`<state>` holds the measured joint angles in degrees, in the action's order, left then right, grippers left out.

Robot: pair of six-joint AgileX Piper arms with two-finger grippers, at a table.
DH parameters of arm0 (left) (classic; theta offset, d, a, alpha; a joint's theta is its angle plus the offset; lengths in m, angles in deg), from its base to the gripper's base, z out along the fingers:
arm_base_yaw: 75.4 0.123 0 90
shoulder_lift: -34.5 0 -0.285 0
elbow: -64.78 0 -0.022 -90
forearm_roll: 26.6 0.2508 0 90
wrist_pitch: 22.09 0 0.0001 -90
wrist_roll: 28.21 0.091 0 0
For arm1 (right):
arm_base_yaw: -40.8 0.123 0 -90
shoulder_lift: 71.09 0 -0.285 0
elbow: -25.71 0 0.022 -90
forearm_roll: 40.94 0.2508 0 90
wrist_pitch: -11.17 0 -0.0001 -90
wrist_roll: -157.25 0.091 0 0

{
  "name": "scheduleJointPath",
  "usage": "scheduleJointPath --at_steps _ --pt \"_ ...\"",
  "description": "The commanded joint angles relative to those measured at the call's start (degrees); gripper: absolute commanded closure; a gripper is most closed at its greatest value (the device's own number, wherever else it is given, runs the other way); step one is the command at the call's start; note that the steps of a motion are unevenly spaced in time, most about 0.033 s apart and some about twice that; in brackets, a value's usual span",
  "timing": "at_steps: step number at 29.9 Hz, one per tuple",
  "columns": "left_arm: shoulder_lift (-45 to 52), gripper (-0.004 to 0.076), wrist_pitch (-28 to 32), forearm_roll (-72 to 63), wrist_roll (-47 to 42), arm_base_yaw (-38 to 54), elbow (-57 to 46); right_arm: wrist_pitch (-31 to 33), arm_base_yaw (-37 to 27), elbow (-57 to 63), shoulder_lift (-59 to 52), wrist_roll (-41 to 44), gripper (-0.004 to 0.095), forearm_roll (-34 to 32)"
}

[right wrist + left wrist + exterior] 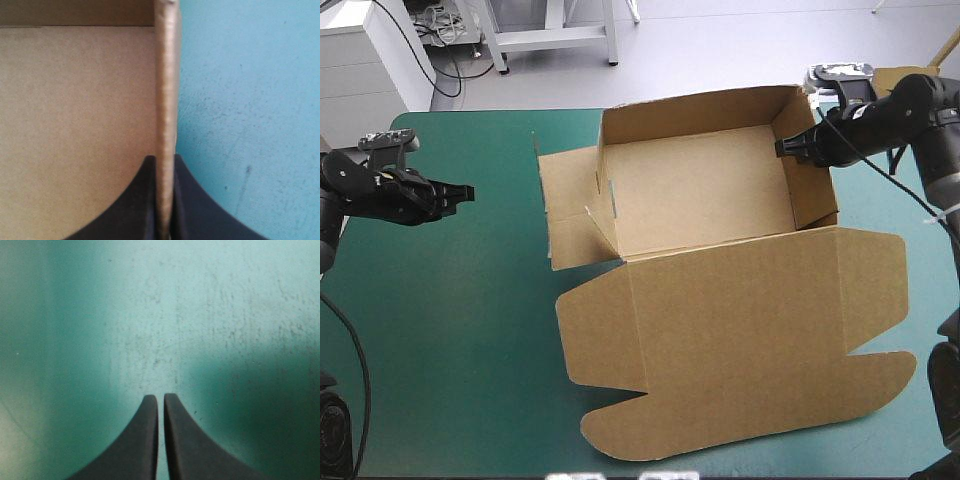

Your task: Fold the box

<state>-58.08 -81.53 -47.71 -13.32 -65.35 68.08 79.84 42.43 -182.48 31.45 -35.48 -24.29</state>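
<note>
The brown box (700,190) stands as an open tray in the far middle of the table, with its far and right walls raised. Its big lid (750,340) lies flat toward the near edge, and a side flap (570,205) lies flat to the tray's left. My right gripper (782,148) is shut on the top of the tray's right wall (167,90), one finger inside and one outside (165,159). My left gripper (470,191) hovers well left of the box, shut and holding nothing (161,397).
The teal-green cover (470,330) shows to the left of the box and under my left gripper (200,315). The lid's rounded tabs (650,430) reach close to the table's near edge. The tray's far wall sits near the table's far edge.
</note>
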Motion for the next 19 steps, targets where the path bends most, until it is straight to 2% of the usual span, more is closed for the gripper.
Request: scheduleJointPath --at_steps 1,5,6,9,19 --pt "2.03 0.0611 0.99 -5.43 3.75 0.02 1.68 -1.71 -0.75 -1.57 -5.51 0.55 0.0929 2.86" --pt "2.03 0.0365 -0.46 -8.8 6.17 0.02 1.68 -1.71 -0.75 -1.57 -7.05 0.55 0.0929 3.4" --pt "2.03 0.0279 -0.99 -9.74 6.17 0.02 1.68 -1.71 -0.75 -1.57 -7.19 0.55 0.0929 3.88" --pt "2.03 0.0152 -2.04 -13.34 6.17 0.02 1.68 -1.71 -0.75 -1.57 -7.19 0.55 0.093 5.68" --pt "2.03 0.0159 -7.4 -29.58 9.1 0.02 1.68 -2.17 -0.61 -1.57 -5.7 0.31 0.0929 10.09"
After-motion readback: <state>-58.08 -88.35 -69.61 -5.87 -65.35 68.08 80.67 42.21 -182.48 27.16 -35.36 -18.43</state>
